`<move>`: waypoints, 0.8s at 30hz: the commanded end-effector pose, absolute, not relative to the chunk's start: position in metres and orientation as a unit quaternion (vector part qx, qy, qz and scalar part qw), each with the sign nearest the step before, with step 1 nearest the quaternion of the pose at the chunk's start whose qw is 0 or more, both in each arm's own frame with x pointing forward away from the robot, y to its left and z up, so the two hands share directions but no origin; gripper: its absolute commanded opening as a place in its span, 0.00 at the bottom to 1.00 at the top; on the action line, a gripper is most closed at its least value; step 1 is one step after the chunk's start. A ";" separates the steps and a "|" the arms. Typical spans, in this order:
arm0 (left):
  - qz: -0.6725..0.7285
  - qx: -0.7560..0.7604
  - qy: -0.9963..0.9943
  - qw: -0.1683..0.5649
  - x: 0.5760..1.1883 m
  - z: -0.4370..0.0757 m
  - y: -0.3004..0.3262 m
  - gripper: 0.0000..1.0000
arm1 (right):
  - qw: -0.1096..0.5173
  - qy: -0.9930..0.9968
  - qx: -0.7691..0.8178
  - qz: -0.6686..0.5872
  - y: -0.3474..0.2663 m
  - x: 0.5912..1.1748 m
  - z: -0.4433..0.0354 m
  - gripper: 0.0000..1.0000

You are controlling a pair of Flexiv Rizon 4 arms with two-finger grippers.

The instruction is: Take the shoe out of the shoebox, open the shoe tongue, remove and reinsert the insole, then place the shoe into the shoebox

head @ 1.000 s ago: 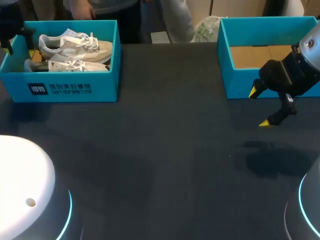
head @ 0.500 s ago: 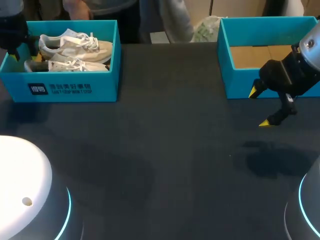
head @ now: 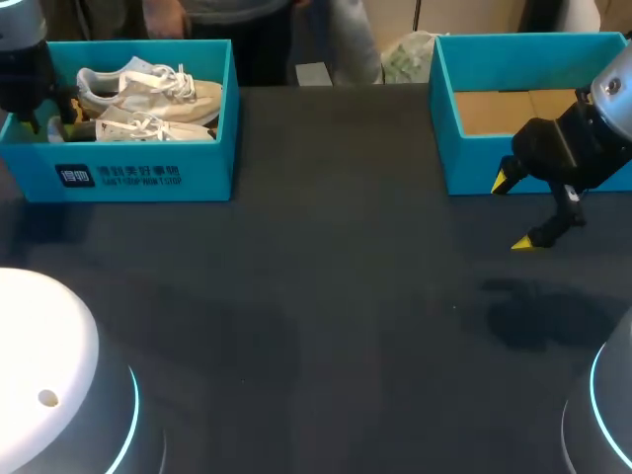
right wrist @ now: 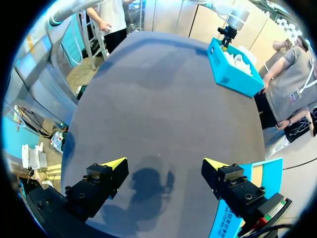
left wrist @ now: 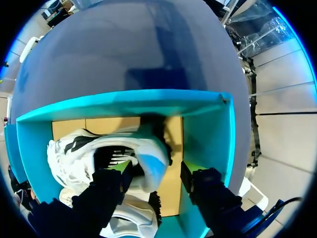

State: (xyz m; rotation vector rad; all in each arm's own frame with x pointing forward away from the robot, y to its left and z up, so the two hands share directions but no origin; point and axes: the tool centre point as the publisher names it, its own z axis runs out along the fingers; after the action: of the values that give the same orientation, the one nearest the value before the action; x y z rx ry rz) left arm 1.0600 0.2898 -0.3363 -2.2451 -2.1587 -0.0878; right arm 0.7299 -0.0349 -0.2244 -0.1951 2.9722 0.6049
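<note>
**Left fingers straddle the shoe's end inside the box**

In the left wrist view the left gripper (left wrist: 154,171) is down inside the shoebox (left wrist: 124,101) with its fingers spread. One end of the white shoe (left wrist: 99,153), probably the heel, sits between them. One finger is at the shoe's opening. A strip of bare cardboard shows before the other, so nothing is pinched yet.

In the head view the shoe's long axis runs left to right across the box, at the upper left of the frame. The fingers would therefore close along its length.

At the right edge of the frame, well apart, the right gripper (head: 513,212) hangs above the tabletop (head: 326,296). Its fingers are also spread, beside a second box (head: 474,163). The left arm is plainly the nearer one.
</note>
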 end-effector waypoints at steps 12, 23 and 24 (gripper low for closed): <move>-0.024 -0.718 -0.695 0.007 1.065 -0.370 0.295 0.55 | 0.051 0.977 -0.064 0.198 -0.034 0.730 -0.226 1.00; -0.019 -0.721 -0.692 0.022 1.058 -0.384 0.297 0.45 | 0.051 0.977 -0.064 0.198 -0.034 0.730 -0.226 1.00; -0.019 -0.722 -0.691 0.024 1.057 -0.385 0.297 0.43 | 0.051 0.977 -0.064 0.198 -0.034 0.730 -0.226 1.00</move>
State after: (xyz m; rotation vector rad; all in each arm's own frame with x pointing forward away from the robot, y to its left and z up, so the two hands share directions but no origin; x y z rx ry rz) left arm 1.0556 0.2978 -0.3830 -2.2377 -2.1446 -0.0575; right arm 0.7299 -0.0349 -0.2244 -0.1951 2.9722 0.6049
